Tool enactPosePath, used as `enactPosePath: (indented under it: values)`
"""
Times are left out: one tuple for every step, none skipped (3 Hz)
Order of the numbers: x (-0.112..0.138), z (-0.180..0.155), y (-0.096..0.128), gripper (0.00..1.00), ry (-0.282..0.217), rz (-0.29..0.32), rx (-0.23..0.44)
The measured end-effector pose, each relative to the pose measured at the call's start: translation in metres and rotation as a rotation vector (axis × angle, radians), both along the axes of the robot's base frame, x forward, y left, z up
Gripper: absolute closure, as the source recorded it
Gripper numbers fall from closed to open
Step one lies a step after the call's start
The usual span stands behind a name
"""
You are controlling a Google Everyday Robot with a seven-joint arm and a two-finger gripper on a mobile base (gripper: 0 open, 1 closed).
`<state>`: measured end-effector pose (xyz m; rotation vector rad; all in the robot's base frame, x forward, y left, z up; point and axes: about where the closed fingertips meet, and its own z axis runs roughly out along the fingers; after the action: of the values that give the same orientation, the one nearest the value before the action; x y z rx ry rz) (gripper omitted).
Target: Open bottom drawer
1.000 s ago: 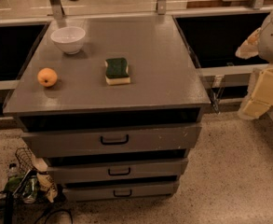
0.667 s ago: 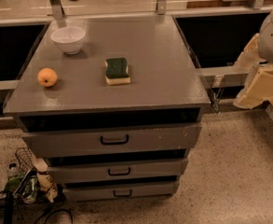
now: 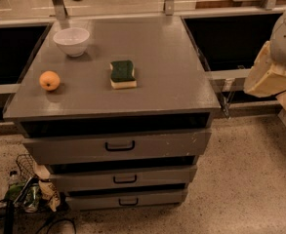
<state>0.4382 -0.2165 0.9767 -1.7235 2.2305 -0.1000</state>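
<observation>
End effector (image 3: 275, 71) at right edge, gripper shut; bottom drawer (image 3: 152, 198) closed, well apart.

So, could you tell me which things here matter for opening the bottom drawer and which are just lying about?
Job: bottom drawer, its handle, tool at the right edge, away from it.
Lying about: bowl, orange, sponge, top drawer, middle drawer.

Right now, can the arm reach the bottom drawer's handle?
Probably: the bottom drawer handle faces bare floor, nothing in front. The arm hangs at the right edge, tool in view.
</observation>
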Motion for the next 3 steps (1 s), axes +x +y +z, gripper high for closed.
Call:
enactPosePath:
  values:
    - [0.007, 0.013, 0.001, 1.00, -0.049, -0.006, 0.026]
    - [0.005, 0.000, 0.009, 1.00, -0.079, -0.010, 0.082]
    - [0.002, -0.050, 0.023, 1.00, -0.057, -0.013, 0.116]
